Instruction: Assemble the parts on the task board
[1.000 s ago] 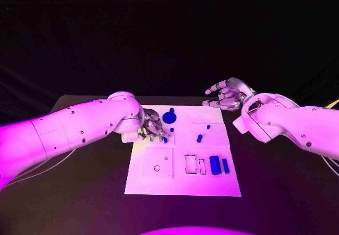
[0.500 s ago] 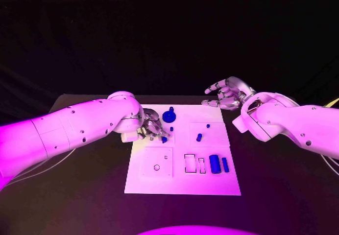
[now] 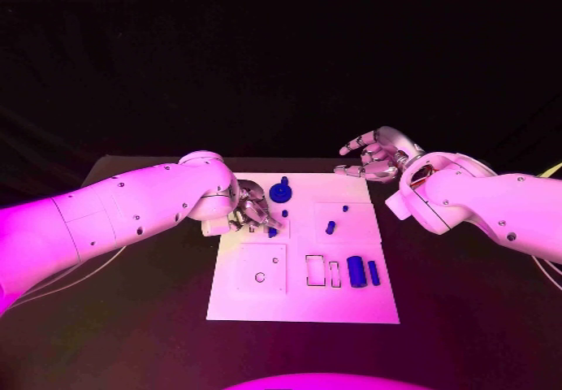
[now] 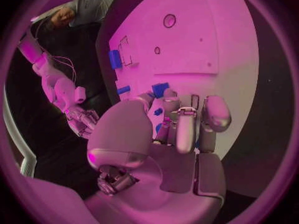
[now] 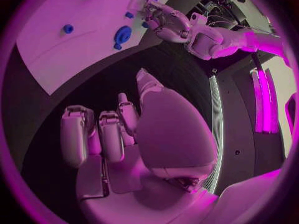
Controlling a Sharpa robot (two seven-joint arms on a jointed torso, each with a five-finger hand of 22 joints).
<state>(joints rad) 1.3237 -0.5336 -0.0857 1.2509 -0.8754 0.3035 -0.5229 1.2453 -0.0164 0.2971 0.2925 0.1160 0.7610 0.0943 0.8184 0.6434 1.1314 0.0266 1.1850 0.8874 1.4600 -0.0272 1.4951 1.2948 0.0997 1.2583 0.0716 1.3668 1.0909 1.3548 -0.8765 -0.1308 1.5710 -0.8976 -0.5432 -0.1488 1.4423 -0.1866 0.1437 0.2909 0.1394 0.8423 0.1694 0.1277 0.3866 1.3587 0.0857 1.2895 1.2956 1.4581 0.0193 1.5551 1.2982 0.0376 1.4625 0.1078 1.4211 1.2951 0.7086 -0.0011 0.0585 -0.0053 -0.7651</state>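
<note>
The white task board [image 3: 302, 284] lies in the middle of the table. My left hand [image 3: 252, 213] hovers low over its far left part, fingers curled around a small blue part [image 4: 160, 90] that peeks out between the fingertips. A blue gear-like part [image 3: 281, 193] stands just beyond that hand. Small blue pegs [image 3: 330, 227] stand in the board's right middle. A blue cylinder [image 3: 356, 272] and a blue bar [image 3: 373, 274] lie at the near right. My right hand [image 3: 377, 156] hangs above the board's far right corner, fingers apart, holding nothing.
The board has empty rectangular slots [image 3: 316, 271] beside the cylinder and a round hole [image 3: 260, 279] at its near left. Black table [image 3: 140, 284] surrounds the board on both sides. The left arm [image 3: 129, 211] crosses the table's left half.
</note>
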